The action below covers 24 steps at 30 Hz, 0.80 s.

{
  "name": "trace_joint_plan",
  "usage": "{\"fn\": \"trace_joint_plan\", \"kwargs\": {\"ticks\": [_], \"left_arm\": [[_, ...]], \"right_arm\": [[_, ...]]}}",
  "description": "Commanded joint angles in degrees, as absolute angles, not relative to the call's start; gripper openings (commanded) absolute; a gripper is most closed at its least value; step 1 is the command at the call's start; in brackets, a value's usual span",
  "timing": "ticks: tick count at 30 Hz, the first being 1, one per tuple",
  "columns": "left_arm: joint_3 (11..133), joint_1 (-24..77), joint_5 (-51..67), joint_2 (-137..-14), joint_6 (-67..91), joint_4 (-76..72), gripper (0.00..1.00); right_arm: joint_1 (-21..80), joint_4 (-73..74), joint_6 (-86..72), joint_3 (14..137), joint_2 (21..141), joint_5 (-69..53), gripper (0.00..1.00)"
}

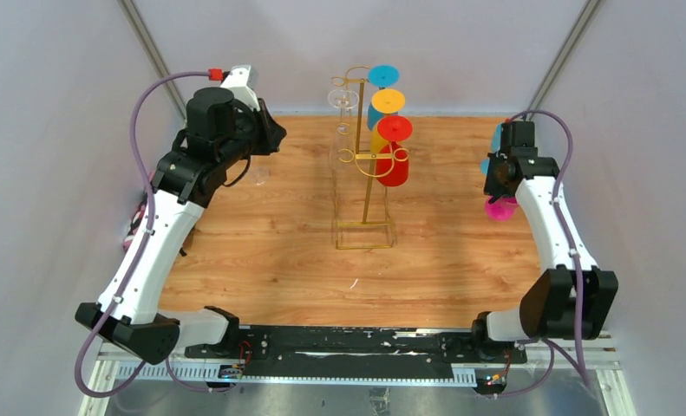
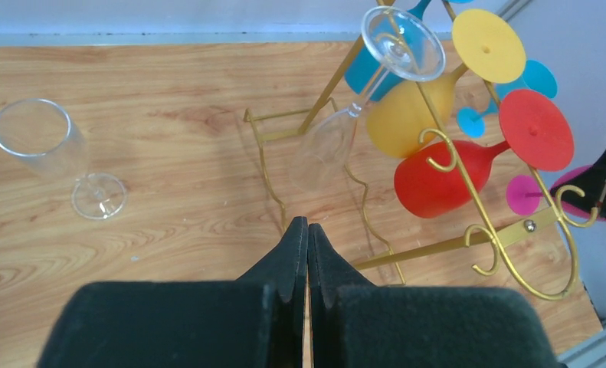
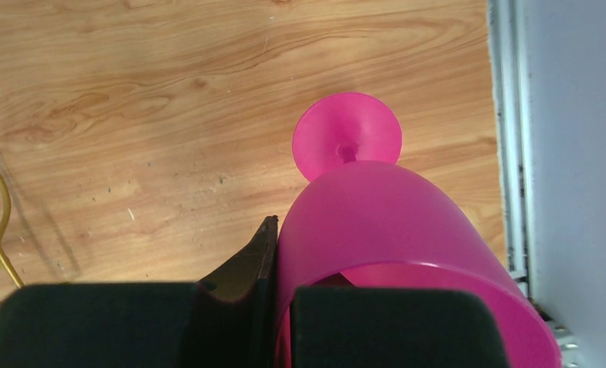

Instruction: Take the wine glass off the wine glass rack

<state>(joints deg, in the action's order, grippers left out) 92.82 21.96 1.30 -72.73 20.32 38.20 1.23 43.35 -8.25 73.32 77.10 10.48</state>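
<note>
At the right edge of the desk [image 1: 261,251], the right claw [image 3: 280,261] clamps a pink wine glass [image 3: 376,222].
Pressed together and empty, the left claw [image 2: 308,230] faces the rack [image 1: 366,204] mid-desk, four glasses [image 1: 393,169] hanging on it.

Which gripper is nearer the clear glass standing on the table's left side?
Left. The left gripper, shut and empty, is close to the clear glass on the table. The right gripper is across the table beyond the rack, clamped on the pink glass.
</note>
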Motion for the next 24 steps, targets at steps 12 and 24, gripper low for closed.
{"fn": "trace_joint_plan", "kwargs": {"ticks": [12, 24], "left_arm": [[88.69, 22.23, 0.12, -72.33, 19.32, 35.09, 0.00], [88.76, 22.24, -1.56, -72.45, 17.90, 34.59, 0.00]], "right_arm": [[-12.23, 38.10, -7.77, 82.04, 95.66, -4.78, 0.00], [-13.07, 40.24, -7.05, 88.01, 103.64, -3.27, 0.00]]}}
